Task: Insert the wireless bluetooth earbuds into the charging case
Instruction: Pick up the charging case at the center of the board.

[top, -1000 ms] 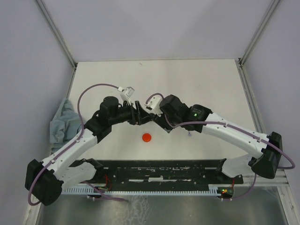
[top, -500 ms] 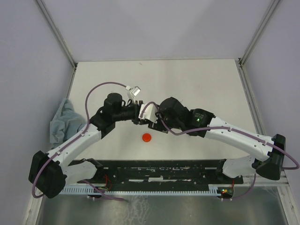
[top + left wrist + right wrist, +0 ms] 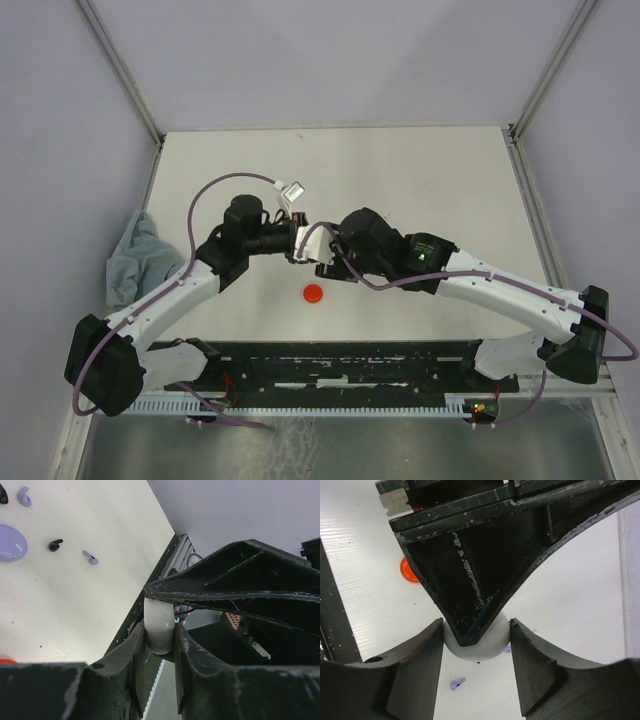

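Observation:
A white round charging case (image 3: 159, 626) hangs above the table where the two arms meet. My left gripper (image 3: 160, 632) is shut on its flat faces. My right gripper (image 3: 476, 630) stands across it, with its fingers (image 3: 425, 650) against the case's (image 3: 485, 647) rim on both sides. In the top view the two grippers (image 3: 297, 243) (image 3: 314, 250) hide the case. On the table lie lavender earbuds (image 3: 90, 557) (image 3: 23, 496), a black earbud (image 3: 55, 545) and another lavender bud (image 3: 456, 682). I cannot tell whether the white case is open.
A lavender case (image 3: 10, 542) lies by the loose buds. A red round case (image 3: 314, 293) sits on the table just in front of the grippers. A grey cloth (image 3: 135, 255) is bunched at the left edge. The black rail (image 3: 340, 362) runs along the near edge.
The right gripper has moved left to meet the left one. The left wrist has turned and its fingers have come shut on the white case.

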### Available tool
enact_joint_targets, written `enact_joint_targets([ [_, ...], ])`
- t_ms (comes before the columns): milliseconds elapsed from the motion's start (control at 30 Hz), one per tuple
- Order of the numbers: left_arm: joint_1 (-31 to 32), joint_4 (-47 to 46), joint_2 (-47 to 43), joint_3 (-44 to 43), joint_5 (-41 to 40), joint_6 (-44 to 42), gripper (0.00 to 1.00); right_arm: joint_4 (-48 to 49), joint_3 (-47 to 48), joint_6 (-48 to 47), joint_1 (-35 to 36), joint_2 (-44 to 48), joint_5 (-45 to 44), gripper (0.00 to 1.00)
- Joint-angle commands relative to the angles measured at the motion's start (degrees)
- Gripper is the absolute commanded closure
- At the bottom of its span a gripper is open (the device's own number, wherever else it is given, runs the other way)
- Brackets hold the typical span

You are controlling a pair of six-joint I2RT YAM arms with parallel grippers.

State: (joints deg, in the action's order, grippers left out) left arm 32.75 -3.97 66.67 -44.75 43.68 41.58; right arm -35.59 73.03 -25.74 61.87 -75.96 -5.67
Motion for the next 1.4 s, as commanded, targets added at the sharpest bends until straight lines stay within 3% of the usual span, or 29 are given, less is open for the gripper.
enact_joint_targets([
  [0,0.11,-0.8,-0.75,-2.69,0.41,-3.12,0.78,5.34,-0.01,-0.63,0.44,1.19,-1.08,0.36],
  [167,0.02,0.8,-3.0,-2.3,-3.05,-8.83,0.79,5.24,-0.44,2.18,-0.15,3.72,-1.28,0.2],
  [333,0.11,0.32,-5.67,-0.97,-7.41,-13.94,0.79,5.3,-0.76,9.12,-3.26,6.6,5.76,0.14],
  [533,0.03,-2.48,-9.13,1.49,-8.12,-20.75,0.84,9.88,-4.0,19.21,-10.08,11.3,20.24,0.14],
  [733,0.14,-6.78,-14.32,4.91,-3.97,-30.83,0.89,13.29,-5.75,24.85,-14.88,12.83,31.33,0.16],
  [967,0.14,-8.41,-18.75,6.77,2.98,-42.84,0.95,12.92,-4.24,25.28,-16.41,10.83,36.06,0.19],
  [1367,0.12,-7.83,-19.13,6.02,7.96,-44.25,0.95,10.79,-0.66,23.33,-16.69,7.77,42.41,0.28],
])
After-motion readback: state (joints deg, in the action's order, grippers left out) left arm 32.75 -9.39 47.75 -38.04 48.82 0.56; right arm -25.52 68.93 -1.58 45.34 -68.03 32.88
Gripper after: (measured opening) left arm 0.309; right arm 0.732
